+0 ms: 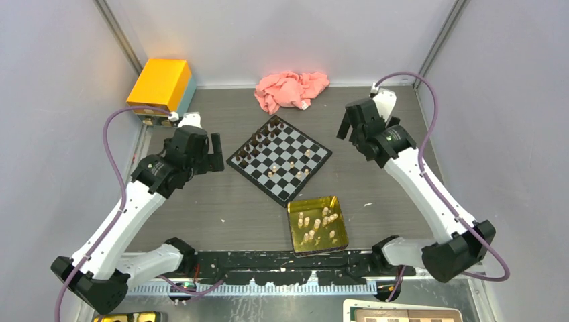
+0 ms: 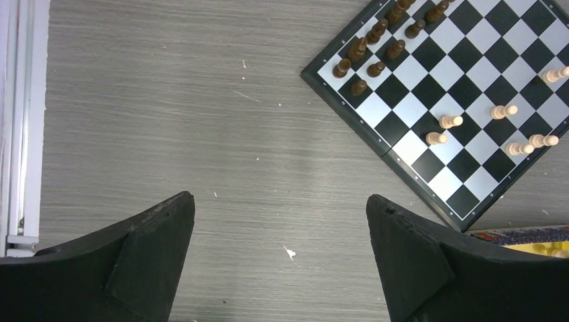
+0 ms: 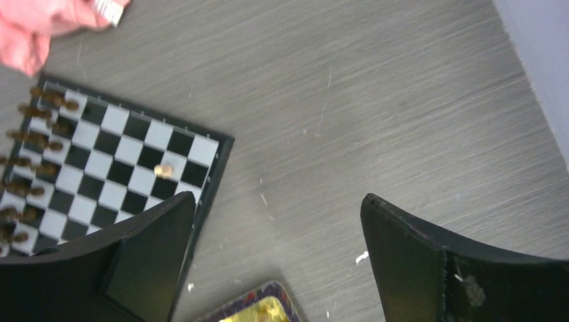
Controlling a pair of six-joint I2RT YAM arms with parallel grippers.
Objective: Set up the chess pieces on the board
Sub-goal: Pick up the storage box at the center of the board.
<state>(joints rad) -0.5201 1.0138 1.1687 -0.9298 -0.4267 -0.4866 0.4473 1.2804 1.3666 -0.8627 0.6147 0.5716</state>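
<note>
board (image 1: 279,159) | left claw (image 2: 280,201) apart, hovering left of it | right claw (image 3: 278,199) apart, hovering right

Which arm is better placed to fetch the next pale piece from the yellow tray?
Right. The yellow tray lies toward its side of the board, and the right gripper is open; the left gripper would probably cross the board.

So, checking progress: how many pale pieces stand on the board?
6 pale pieces: two toward the board's near-left edge, one central, two lower right, one toward the right corner.
</note>
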